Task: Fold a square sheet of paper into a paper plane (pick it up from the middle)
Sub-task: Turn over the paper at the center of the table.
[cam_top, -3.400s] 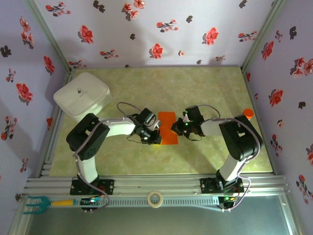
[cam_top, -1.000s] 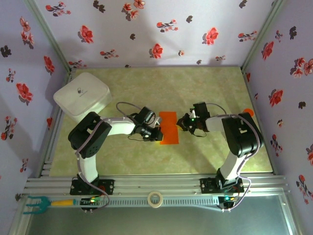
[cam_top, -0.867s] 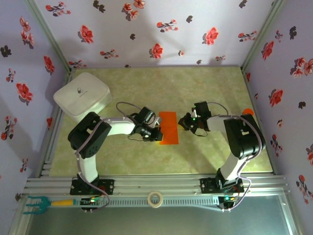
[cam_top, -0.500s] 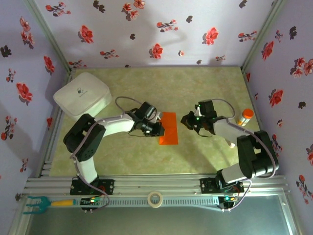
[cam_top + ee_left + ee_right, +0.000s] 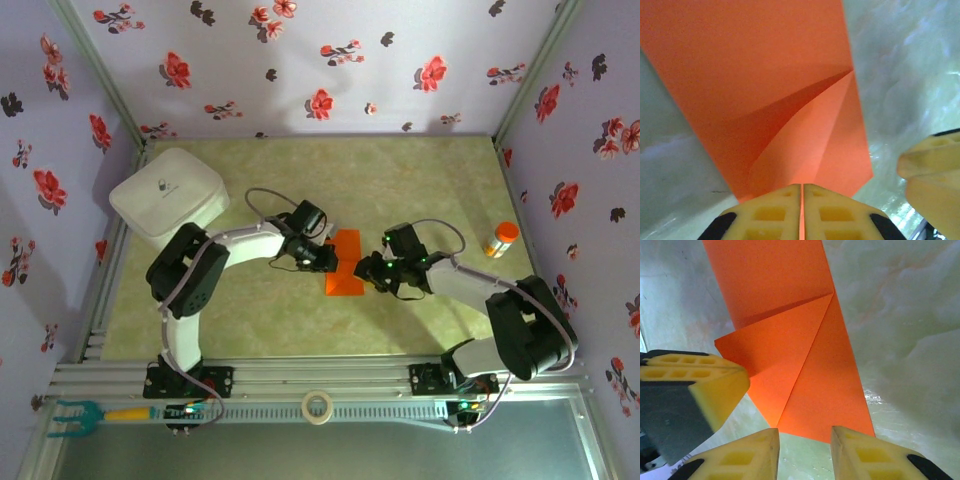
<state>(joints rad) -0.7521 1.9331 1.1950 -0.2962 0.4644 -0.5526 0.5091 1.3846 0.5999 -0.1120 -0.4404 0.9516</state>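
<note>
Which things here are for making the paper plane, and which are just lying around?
For the job: the square sheet of paper, the left gripper, the right gripper.

Just lying about: the white lidded box, the orange-capped bottle, the roll of tape, the teal-headed tool.

Right gripper (image 5: 805, 442): fingers (image 5: 745, 457) parted, nothing between them, tips right at the near end of the square sheet of paper (image 5: 830, 385). The sheet lies on the table (image 5: 900, 315) as a long strip with one triangular flap folded over, point reaching the strip's long edge. Left gripper (image 5: 742, 377) overlaps the flap's lower edge; can't tell if it grips.
</note>
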